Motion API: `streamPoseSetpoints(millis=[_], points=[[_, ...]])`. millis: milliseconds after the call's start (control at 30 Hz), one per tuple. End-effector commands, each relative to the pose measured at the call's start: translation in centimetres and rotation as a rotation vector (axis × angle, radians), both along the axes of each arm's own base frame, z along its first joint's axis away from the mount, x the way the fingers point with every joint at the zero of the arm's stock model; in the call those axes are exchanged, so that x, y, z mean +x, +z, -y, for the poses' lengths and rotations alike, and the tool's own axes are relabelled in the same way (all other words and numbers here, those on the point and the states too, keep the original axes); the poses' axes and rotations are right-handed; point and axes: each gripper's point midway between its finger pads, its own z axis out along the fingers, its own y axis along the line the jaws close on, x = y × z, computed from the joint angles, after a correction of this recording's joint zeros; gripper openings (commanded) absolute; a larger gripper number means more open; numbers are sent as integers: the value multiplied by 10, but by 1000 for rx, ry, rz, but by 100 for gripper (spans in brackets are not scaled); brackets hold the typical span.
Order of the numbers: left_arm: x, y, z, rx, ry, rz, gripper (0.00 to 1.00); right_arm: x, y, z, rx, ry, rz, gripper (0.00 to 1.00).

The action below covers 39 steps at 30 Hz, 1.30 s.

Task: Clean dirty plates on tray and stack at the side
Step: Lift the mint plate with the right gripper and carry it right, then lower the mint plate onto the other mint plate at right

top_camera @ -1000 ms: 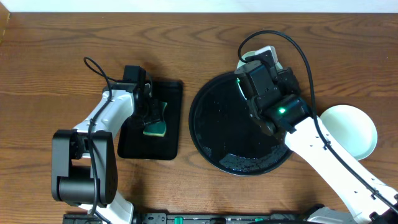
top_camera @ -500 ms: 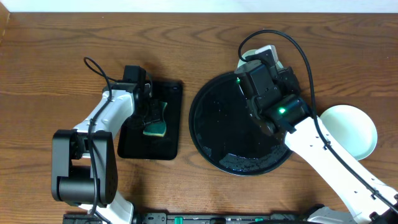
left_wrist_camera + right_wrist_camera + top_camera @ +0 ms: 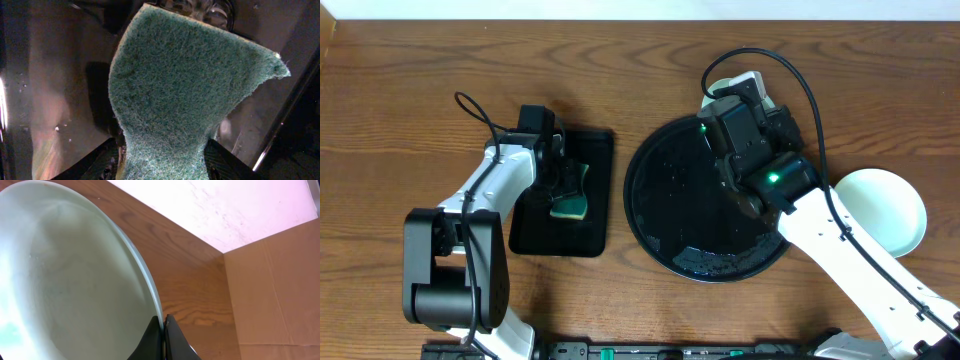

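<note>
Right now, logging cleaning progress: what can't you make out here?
Held plate: overhead, the right arm covers most; right wrist view cuts it at the left and bottom edges.
Side plate: overhead, too small to tell one from a stack.
Rectangular tray: left wrist view, the sponge covers the middle.

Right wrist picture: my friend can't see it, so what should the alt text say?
A pale mint-white plate fills the left side, its rim pinched between the jaws of the right gripper at the bottom edge. Behind it are the brown wooden table, a pale pinkish surface and a cardboard panel on the right.
</note>
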Motion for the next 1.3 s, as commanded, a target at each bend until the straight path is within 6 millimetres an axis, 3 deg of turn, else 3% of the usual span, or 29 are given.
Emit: streamPoseSetpoints(millis=[0,233,500,667,867,1067,1267], points=[[-5,-6,-5,23,-3,-19,56,1,9,2,20,-20,31,1],[-5,-6,-5,23,-3,-20,56,-1,-23,16,294,-127,-38,1],[-5,-6,-5,23,-3,-20,56,-15,-61,85,513,-416,-129,1],[-5,-6,-5,23,-3,-19,56,-35,-80,143,570,-643,-140,1],[-5,-6,-5,23,-3,-19,56,-64,-112,190,666,-847,-167,1],[-5,-6,-5,23,-3,-19,56,-97,-151,222,790,-1003,-201,1],[-5,-6,-5,23,-3,-19,56,-124,-172,245,850,-1121,-199,1]])
